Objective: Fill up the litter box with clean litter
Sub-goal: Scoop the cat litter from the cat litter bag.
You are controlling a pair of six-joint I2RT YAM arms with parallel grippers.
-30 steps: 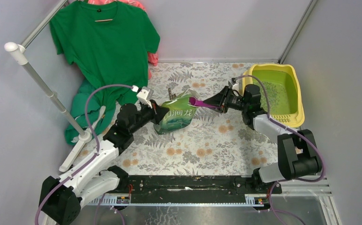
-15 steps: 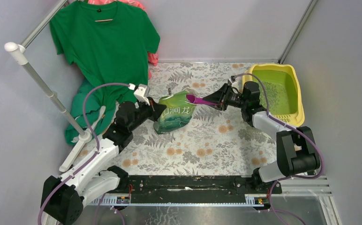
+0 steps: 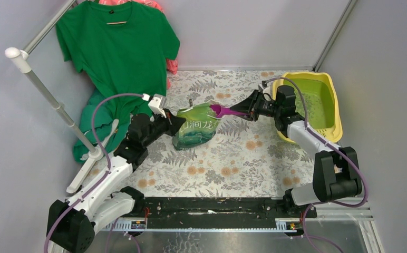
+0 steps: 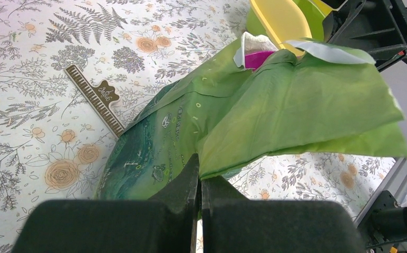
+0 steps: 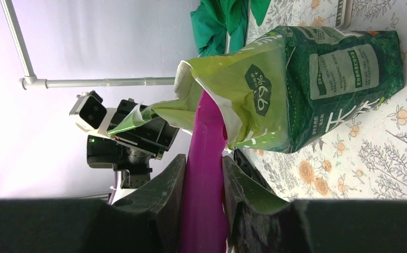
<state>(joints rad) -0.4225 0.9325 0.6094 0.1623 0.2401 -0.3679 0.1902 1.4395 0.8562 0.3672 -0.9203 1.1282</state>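
You are working in a robot test booth dressed up as a home corner: plain grey wall panels [image 3: 254, 31] set in aluminium corner posts [image 3: 335, 34], a floral-printed tablecloth [image 3: 228, 163] over the table, a green cotton T-shirt [image 3: 117, 47] hanging on a white tubular clothes rail [image 3: 48, 96], and a black metal mounting rail [image 3: 212, 204] carrying both arms.

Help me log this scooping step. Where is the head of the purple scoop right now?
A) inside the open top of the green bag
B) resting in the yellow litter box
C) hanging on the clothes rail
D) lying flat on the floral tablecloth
A: in the right wrist view, the purple scoop, clamped in the right gripper, runs up into the open top of the green bag.
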